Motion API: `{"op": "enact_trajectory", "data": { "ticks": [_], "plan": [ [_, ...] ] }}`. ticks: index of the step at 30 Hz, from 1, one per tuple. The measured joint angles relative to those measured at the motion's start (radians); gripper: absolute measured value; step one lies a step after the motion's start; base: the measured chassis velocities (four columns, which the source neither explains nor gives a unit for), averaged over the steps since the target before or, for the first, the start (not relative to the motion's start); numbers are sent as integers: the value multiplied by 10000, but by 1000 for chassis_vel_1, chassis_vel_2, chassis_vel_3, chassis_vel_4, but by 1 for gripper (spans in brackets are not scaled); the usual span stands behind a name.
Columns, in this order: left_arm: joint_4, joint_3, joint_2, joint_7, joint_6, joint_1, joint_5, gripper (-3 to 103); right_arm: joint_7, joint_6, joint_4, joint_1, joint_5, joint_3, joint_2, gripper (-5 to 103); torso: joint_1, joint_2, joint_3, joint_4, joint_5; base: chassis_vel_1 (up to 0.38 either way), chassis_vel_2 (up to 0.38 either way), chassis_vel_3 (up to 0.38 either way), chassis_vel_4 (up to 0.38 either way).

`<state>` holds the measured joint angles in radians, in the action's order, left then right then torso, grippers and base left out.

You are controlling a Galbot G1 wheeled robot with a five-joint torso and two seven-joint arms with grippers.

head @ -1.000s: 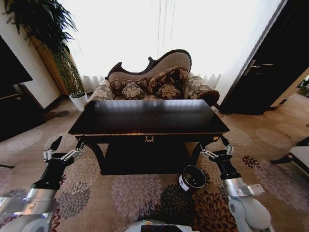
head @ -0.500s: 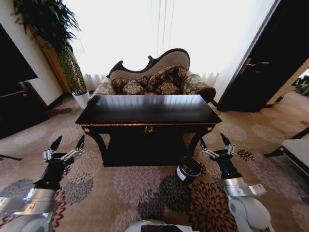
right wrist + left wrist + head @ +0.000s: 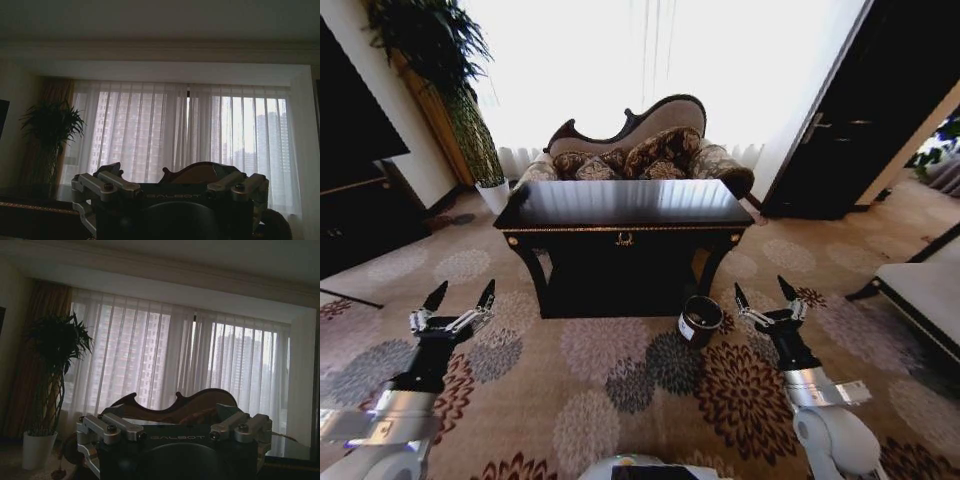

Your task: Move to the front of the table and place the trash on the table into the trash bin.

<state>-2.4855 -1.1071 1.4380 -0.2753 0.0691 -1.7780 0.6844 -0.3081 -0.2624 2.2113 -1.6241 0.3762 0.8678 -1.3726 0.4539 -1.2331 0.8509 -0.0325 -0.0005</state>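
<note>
Both arms out front, held higher than the tabletop, well short of the table (image 3: 625, 203). Left gripper (image 3: 458, 298) on the table's left-front side, right gripper (image 3: 765, 295) on its right-front side. Both released: fingers splayed in a V, nothing held. Forearms roughly level, wrists pointed toward the table, fingertips tilted up. Symmetric carry pose, neither arm reaching for anything.

Trash bin (image 3: 700, 321) stands on the carpet just in front of the table's right front leg, near the right gripper and a bit inboard of it. Mouth open, looks tipped slightly toward the robot, white label facing it.

Table is square-on and centred ahead, gold emblem on the front rail. Top is glossy and glaring under the window; I can't pick out any trash on it from here. No paper wads or can resolvable, so trash location on the table is unknown.

Handling, judged from the task: paper wads would be light and soft, will squash, so any pinch across the middle should do. A crushed can is light but stiff and slick; take it across the flattened body, not the rim. Bin looks light, so a bump could knock it over.

Behind the table: upholstered sofa (image 3: 640, 150) with cushions, touching or just beyond the back edge. Left of that, a white plant pot (image 3: 494, 195) with a tall plant. Sheer curtains (image 3: 185, 130) across the window at the back.

Read: not close enough to reach the top.
</note>
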Motion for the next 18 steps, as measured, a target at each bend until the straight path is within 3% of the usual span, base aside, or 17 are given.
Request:
{"op": "enact_trajectory", "data": {
  "ticks": [8, 18],
  "plan": [
    [34, 73, 7, -7, -11, 24, -58, 100, -56, -289, -101, 14, 87, -43, 7, 100, -10, -7, -5, -1, 3, 197, -180, -198, 192],
    [38, 35, -50, -8, -37, 5, -44, 100, -80, -230, 11, -1, 148, 8, -3, 100, 10, 6, 3, 0, 3, -11, 11, 10, -9]
  ]
}}
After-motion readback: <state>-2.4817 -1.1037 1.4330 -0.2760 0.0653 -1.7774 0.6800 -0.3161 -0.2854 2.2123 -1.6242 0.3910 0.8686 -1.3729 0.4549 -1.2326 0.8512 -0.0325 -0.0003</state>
